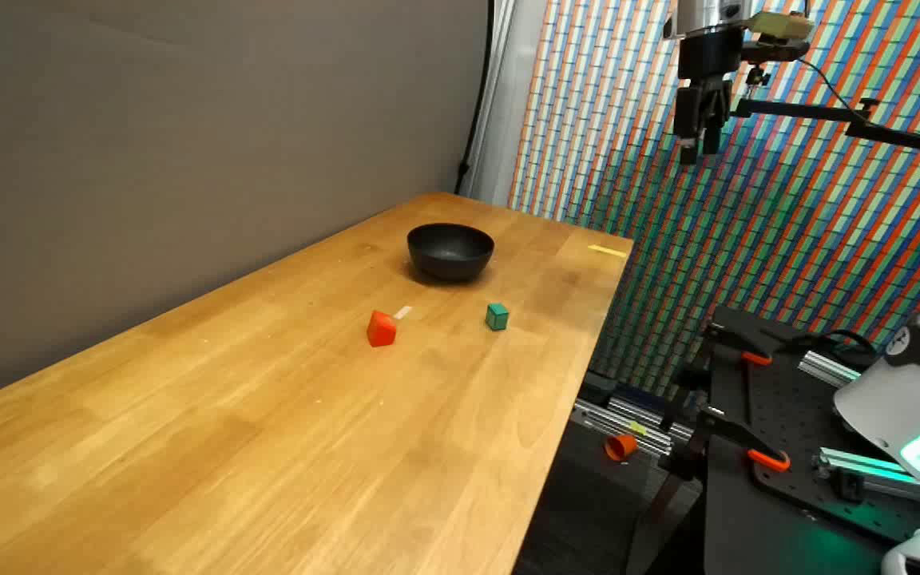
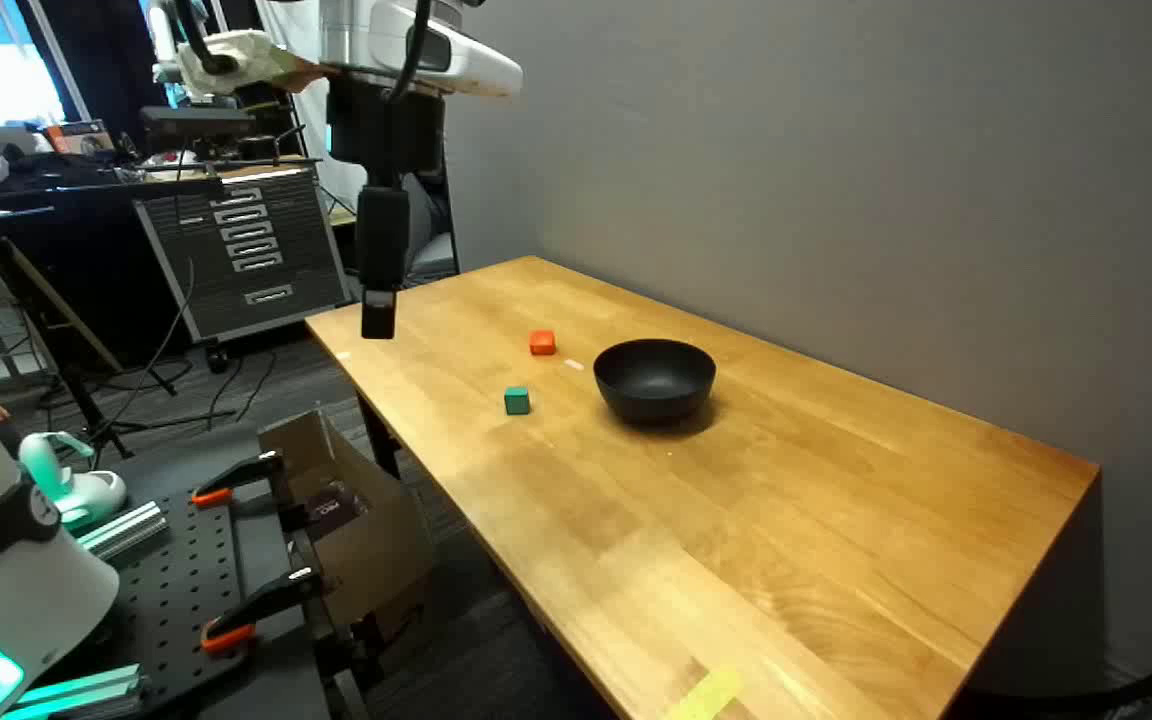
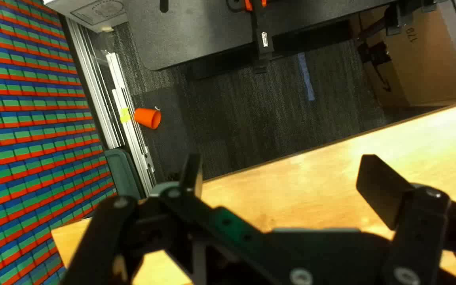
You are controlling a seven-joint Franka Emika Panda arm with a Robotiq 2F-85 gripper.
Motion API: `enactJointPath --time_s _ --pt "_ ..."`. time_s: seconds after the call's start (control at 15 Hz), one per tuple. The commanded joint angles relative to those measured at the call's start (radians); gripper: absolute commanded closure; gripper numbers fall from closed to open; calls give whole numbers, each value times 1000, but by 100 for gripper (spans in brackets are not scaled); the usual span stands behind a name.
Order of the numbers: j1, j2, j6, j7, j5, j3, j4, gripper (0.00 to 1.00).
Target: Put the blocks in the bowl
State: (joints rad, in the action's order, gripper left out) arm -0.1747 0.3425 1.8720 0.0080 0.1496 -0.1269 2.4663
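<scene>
The red block (image 1: 381, 330) and the dark green block (image 1: 497, 317) lie apart on the wooden table, both beside the black bowl. The red block (image 2: 542, 342), the green block (image 2: 517, 401) and the bowl (image 2: 651, 408) show in both exterior views. The bowl (image 1: 450, 267) stands upright, and no block shows inside it. My gripper (image 1: 699, 148) hangs high above the table level, away from the blocks and bowl; it also shows in an exterior view (image 2: 378, 318). In the wrist view the fingers (image 3: 283, 174) are wide apart with nothing between them. Blocks and bowl are out of the wrist view.
The wooden table (image 1: 292, 447) runs along a grey wall (image 1: 212, 120). Its near edge drops to the floor beside the robot's black base plate (image 2: 186, 560). Yellow tape (image 1: 608, 250) marks one table end. An orange cup (image 3: 147, 118) lies on the floor.
</scene>
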Motion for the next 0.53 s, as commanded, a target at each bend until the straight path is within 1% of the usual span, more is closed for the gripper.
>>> enactJointPath --time_s 0.0,0.07,0.13,0.27,0.47 --pt "5 0 -3 1 1 -5 -4 0" --pt "5 0 -3 1 1 -5 -6 0" --pt "0 -25 22 47 1 1 -11 0" --pt "25 -126 93 69 -66 4 -31 0" --pt "74 -288 252 81 -183 29 -54 0"
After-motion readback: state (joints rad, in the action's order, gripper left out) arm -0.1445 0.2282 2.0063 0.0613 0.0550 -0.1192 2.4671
